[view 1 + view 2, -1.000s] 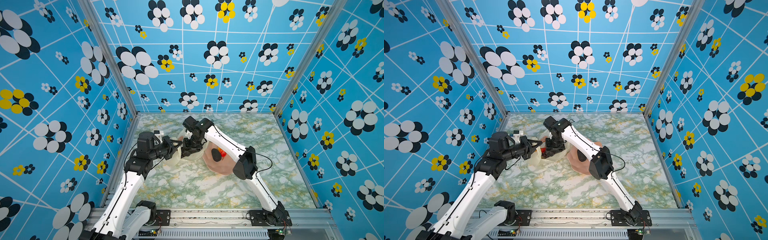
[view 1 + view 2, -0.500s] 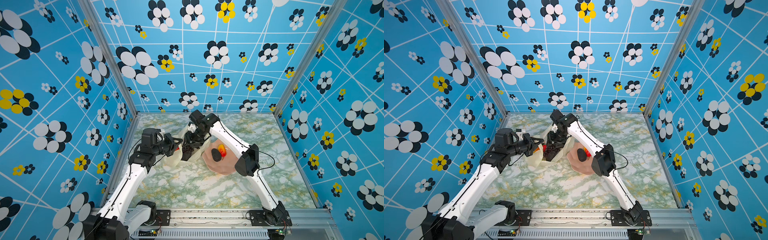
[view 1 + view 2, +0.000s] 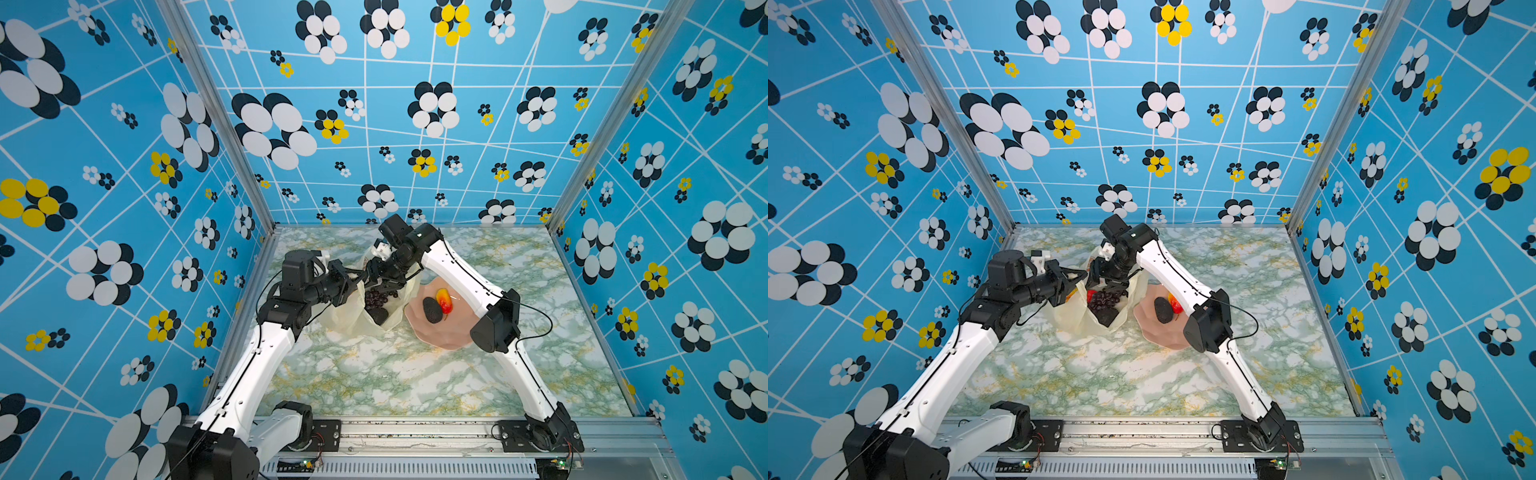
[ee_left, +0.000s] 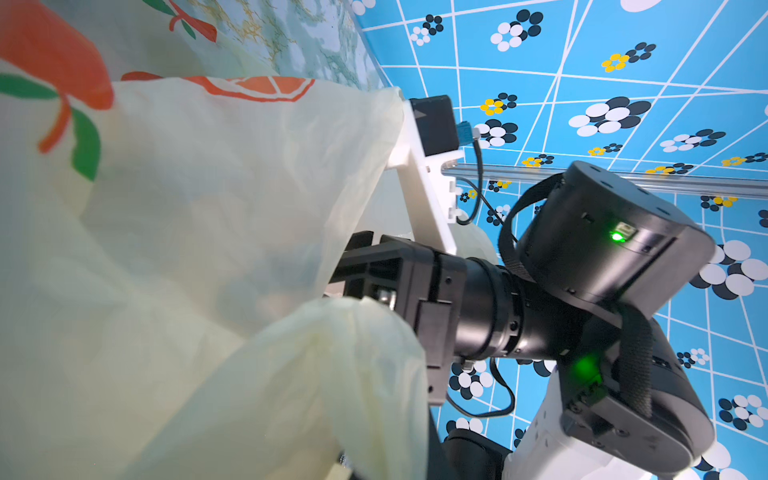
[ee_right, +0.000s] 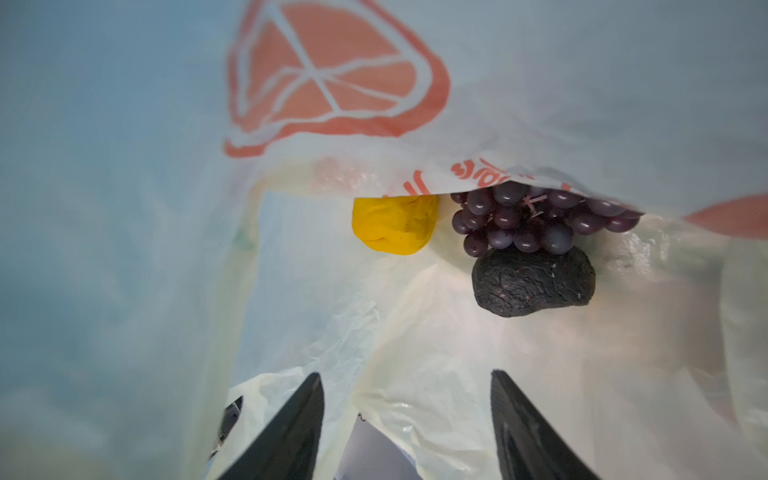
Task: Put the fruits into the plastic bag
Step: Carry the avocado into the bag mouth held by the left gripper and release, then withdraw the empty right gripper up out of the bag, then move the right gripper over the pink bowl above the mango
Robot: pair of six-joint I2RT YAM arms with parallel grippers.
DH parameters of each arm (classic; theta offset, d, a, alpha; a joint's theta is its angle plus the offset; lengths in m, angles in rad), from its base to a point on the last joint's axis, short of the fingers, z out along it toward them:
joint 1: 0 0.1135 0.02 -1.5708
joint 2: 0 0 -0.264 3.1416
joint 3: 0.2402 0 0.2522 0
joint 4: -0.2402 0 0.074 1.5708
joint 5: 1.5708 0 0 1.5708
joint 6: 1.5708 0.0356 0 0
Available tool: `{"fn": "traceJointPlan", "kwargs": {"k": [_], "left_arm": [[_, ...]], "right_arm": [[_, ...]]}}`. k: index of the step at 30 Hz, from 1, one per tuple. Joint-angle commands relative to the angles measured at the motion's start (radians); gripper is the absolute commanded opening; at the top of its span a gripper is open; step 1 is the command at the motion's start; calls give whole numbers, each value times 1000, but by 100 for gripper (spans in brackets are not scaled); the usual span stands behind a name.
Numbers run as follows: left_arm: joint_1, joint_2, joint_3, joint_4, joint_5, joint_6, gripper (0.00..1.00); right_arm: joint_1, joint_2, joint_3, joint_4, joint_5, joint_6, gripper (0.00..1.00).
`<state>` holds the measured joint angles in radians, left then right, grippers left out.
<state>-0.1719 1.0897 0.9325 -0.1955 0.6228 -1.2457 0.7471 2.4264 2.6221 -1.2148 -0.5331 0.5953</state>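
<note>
The pale-yellow plastic bag stands open at the table's left middle. My left gripper is shut on its left rim; in the left wrist view the bag hides the jaws. My right gripper is open and empty, hanging in the bag's mouth. Below it lie fruits: a grape bunch, a yellow piece and a dark bumpy oval. A second dark oval and a red-yellow piece rest in the pink bowl.
The pink scalloped bowl sits right of the bag, partly under my right forearm. Patterned blue walls close the marble table on three sides. My right wrist fills much of the left wrist view.
My right gripper's jaws have widened and the arm has drawn back and up from inside the bag. The grape bunch now shows in the bag. The left gripper still holds the rim.
</note>
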Motion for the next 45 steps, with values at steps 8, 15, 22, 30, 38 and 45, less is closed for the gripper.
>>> {"fn": "traceJointPlan", "kwargs": {"k": [8,15,22,30,38,45], "left_arm": [[-24,-35,-9,1,-8,23,0],[-56,-63,-36,1,-56,20,0],[-85,-59,-40,7,-91,17,0],[-121,-50,-52,33,-137,8,0],[-134,-56,-41,18,-160,28,0],[-139,-67,-81,46,-167,11,0]], "right_arm": [[-27,-181,55,55,-82,58,66],[-41,-280,79,117,-98,42,67],[-91,-398,81,124,-41,-49,68],[-176,-504,81,31,86,-200,72],[-180,-571,45,-139,416,-326,77],[-180,-617,-93,-184,571,-316,79]]}}
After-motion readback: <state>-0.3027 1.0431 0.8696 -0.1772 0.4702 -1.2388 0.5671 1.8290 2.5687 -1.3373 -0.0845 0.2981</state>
